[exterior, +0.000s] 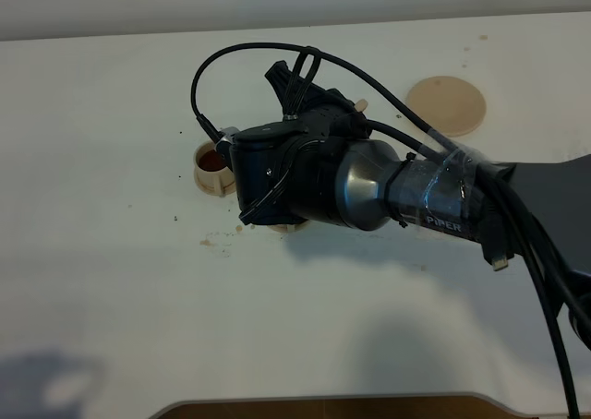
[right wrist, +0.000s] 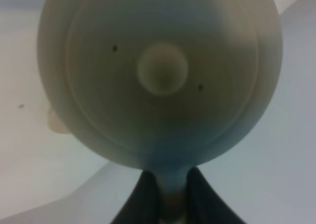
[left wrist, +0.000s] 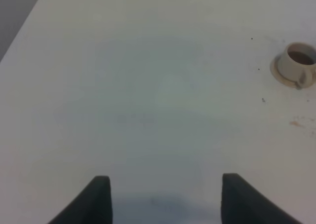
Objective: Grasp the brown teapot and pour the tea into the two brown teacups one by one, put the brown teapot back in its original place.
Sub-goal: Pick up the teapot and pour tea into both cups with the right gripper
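Two hands are showing. Our right hand (right wrist: 172, 173) is clamping shut on the handle (right wrist: 173, 204) of the brown teapot (right wrist: 207, 46), which is hanging just ahead of its fingers, over the middle of the counter (exterior: 111, 281). Our left hand (left wrist: 165, 184) is hovering wide open, gripping nothing. One teacup (exterior: 220, 182), just left of the right hand, is holding dark tea (exterior: 211, 160). Far right, the round saucer disc (exterior: 446, 105) is lying flat, well apart from the teapot.
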Controlling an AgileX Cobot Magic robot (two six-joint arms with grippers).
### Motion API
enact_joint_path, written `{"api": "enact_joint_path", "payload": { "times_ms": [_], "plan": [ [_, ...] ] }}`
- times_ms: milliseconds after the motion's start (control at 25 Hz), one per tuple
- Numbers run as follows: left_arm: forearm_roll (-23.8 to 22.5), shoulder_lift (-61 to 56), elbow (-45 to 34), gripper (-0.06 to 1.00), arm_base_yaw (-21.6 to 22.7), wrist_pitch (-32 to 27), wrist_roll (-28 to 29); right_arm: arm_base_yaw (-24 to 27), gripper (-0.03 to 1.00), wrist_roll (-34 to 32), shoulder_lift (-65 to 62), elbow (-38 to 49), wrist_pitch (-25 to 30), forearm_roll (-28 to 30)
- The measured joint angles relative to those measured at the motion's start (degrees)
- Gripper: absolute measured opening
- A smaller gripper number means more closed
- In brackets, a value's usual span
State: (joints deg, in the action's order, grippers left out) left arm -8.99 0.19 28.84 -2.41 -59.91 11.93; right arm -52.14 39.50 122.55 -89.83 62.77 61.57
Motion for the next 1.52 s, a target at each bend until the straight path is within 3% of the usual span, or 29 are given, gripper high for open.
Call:
{"api": "enact_joint_path", "payload": {
  "times_ms": [1520],
  "plan": [
    [0.0,0.0,0.0,0.5,0.0,0.0,0.0,-1.11,0.12,2.56,1.05,0.05,-0.65,4.48]
  ]
}}
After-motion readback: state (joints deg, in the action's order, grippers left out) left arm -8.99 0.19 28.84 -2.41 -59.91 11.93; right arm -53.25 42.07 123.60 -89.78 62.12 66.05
